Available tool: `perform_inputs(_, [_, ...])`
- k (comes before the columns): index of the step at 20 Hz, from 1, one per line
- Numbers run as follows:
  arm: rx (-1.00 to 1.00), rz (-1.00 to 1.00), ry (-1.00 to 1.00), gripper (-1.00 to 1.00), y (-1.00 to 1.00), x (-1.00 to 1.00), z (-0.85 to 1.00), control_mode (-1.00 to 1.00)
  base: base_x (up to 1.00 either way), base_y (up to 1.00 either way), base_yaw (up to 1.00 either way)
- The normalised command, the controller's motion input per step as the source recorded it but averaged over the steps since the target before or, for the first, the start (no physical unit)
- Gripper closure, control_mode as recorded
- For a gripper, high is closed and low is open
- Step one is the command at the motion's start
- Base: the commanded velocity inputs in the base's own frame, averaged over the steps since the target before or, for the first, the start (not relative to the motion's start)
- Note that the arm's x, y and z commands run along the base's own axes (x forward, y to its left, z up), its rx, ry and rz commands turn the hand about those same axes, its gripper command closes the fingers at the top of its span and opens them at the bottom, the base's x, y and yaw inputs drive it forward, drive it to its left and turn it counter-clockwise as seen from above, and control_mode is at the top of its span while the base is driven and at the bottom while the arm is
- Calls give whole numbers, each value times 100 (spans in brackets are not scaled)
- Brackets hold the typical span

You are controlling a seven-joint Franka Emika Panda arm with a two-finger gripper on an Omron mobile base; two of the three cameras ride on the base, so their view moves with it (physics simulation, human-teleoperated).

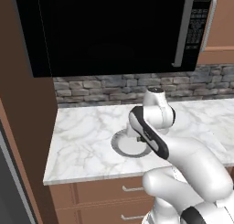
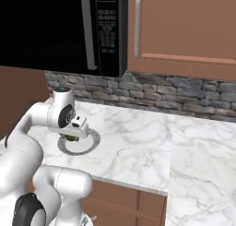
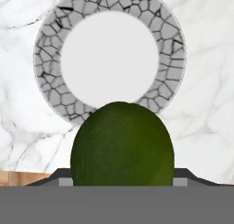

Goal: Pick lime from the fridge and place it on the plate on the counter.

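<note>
Lime (image 3: 122, 145): dark green, close to round, its visible part wider than tall in the hand view, with its lower part hidden by the tool, so its long axis cannot be judged; no stem end or marking can be made out, so which way it points cannot be told

Plate (image 3: 50, 58): round, shallow, with a crackle-patterned grey rim and a plain pale centre. It sits flat on the counter (image 1: 87, 141). Nothing lies in it. In the hand view the lime overlaps the near edge of the plate's rim but is above it, not resting in it

Tool (image 2: 71, 136): narrowed onto the lime and holding it. The lime sits between the two dark tips (image 3: 61, 176), which show just at its lower left and lower right in the hand view. In the right base view the lime (image 2: 70, 138) shows as a small green spot under the hand, hanging just over the plate (image 2: 90, 146), near the plate's back-left part. Whether it touches the plate cannot be told from this view

In the left base view the plate (image 1: 123, 147) is partly covered by the arm's forearm; the hand points down over it

Relative to the plate: black microwave (image 1: 109, 31) hangs above and behind it, stone backsplash (image 2: 175, 96) runs behind it along the counter (image 2: 138, 142), wooden drawers (image 1: 109, 191) with silver handles lie below the counter's front edge just in front of it, a brown wall cabinet (image 2: 184, 26) is up and to its right
</note>
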Motion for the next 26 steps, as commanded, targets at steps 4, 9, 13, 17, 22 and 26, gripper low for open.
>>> perform_inputs(4, [-1, 0, 0, 100, 6, 49, -51, -100, 0, 0, 0])
perform_inputs(9, [0, 0, 0, 100, 1, 43, -43, -100, 0, 0, 0])
perform_inputs(13, [0, 0, 0, 100, 0, 39, -34, -100, 0, 0, 0])
perform_inputs(17, [0, 0, 0, 100, 4, 41, -28, -100, 0, 0, 0])
perform_inputs(22, [0, 0, 0, 100, 10, 42, -25, -100, 0, 0, 0])
perform_inputs(26, [0, 0, 0, 100, 5, 37, -24, -100, 0, 0, 0])
